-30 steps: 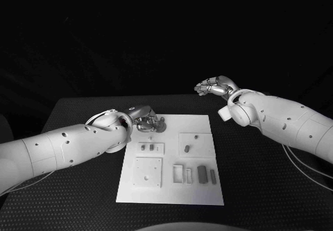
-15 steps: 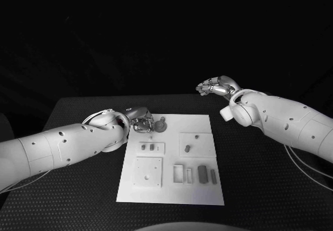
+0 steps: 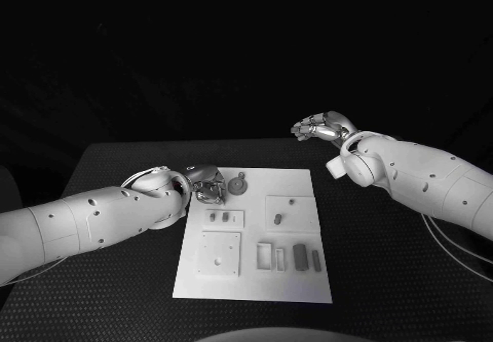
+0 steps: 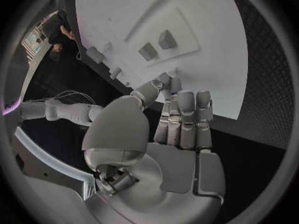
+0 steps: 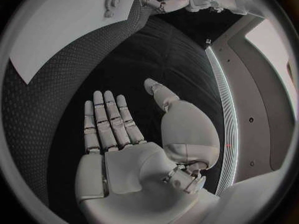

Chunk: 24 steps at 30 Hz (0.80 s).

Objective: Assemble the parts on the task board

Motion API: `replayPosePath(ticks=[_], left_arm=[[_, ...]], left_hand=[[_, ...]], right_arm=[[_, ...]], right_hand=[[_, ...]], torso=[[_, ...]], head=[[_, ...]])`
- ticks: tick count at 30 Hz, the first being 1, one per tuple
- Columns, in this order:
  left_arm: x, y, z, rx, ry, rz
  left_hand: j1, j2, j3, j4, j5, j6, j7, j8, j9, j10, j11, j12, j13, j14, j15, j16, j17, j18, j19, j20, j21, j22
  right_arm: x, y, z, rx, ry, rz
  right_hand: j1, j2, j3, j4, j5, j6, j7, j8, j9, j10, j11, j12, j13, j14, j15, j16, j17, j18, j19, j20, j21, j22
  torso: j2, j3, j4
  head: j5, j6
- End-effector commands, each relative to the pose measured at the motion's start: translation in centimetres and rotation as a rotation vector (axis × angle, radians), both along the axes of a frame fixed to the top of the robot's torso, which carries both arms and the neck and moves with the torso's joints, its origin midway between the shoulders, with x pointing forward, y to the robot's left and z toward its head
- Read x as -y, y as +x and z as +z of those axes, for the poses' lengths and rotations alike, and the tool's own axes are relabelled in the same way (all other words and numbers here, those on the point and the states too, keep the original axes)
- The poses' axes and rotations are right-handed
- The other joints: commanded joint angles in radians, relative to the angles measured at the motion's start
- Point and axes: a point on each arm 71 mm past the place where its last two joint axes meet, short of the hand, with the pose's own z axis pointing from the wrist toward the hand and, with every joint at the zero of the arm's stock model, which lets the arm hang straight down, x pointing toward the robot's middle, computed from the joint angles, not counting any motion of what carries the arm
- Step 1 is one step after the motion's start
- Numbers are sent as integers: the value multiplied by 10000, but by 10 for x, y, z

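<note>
The white task board (image 3: 257, 281) lies in the middle of the black table. A round grey part with a small stem (image 3: 237, 187) lies on its far left corner. My left hand (image 3: 209, 182) hovers just left of that part at the board's edge. In the left wrist view its thumb and index finger are pinched together at a small pale peg, above the board (image 4: 212, 30). My right hand (image 3: 320, 128) is raised beyond the board's far right corner. Its palm (image 5: 118, 139) is flat and empty. The right wrist view shows the round part (image 5: 112, 0) on the board (image 5: 56, 30).
Nearer on the board sit a small plate with two pegs (image 3: 220, 217), a raised plate with small parts (image 3: 290, 212), a square plate (image 3: 219, 254) and a row of slots with upright pieces (image 3: 299, 257). Black table surrounds the board on all sides.
My left hand, which partly covered the round part a second ago, has drawn back a little to the left and left the part lying on the board. The right hand has barely moved.
</note>
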Motion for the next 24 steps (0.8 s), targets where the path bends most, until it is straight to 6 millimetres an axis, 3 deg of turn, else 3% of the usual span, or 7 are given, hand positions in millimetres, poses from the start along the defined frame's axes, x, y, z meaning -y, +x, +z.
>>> replayPosePath(ticks=[1,24], left_arm=[[1,-2,-2,-156,167,-245],[-4,0,-5,-59,554,-221]], left_hand=[[-82,53,75,-4,60,118,43,31,16,98,-2,-69,10,40,-31,27,-17,109,58,-864,-17,14],[-74,49,97,-19,81,118,42,34,11,113,-2,-96,10,38,-33,26,-30,106,57,-869,-19,26]], right_arm=[[-1,0,0,13,28,163],[-1,-1,0,23,29,163]], right_hand=[[-74,39,-31,17,51,-75,346,57,-13,45,-18,-62,10,-47,-12,-35,-11,-125,-7,-20,-35,11],[-78,43,-31,19,51,-77,348,62,-19,45,-17,-62,10,-48,-11,-34,-15,-127,-1,-21,-52,30]], torso=[[0,3,0],[0,22,-5]], head=[[-4,-5],[3,-29]])
